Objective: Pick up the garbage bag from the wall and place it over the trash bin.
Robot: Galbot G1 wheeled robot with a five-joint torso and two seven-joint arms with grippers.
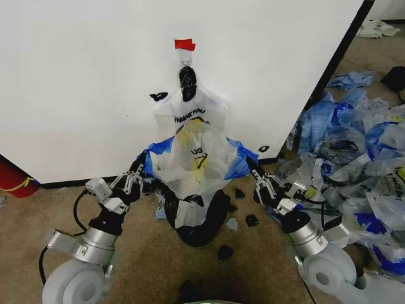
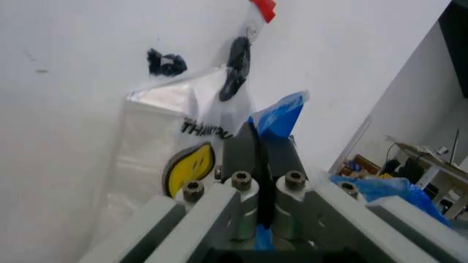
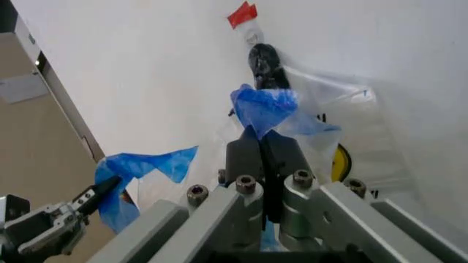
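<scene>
Both grippers, left [image 1: 140,170] and right [image 1: 252,166], clamping garbage bag [image 1: 193,155] blue edges, stretching over trash bin [image 1: 202,221]. You're risking tear, probably; film thin.

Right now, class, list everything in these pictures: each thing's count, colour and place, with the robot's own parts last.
garbage bag: one, whitish with blue handles, stretched above the bin.
trash bin: one, black, on the carpet under the bag.
wall: one, white, behind.
hanging bags: one bunch, black knot, on the wall hook.
red tape: one piece, above the hook.
loose bags: a pile, blue and white, right floor.
left gripper: shut on a blue handle.
right gripper: shut on the other.
</scene>
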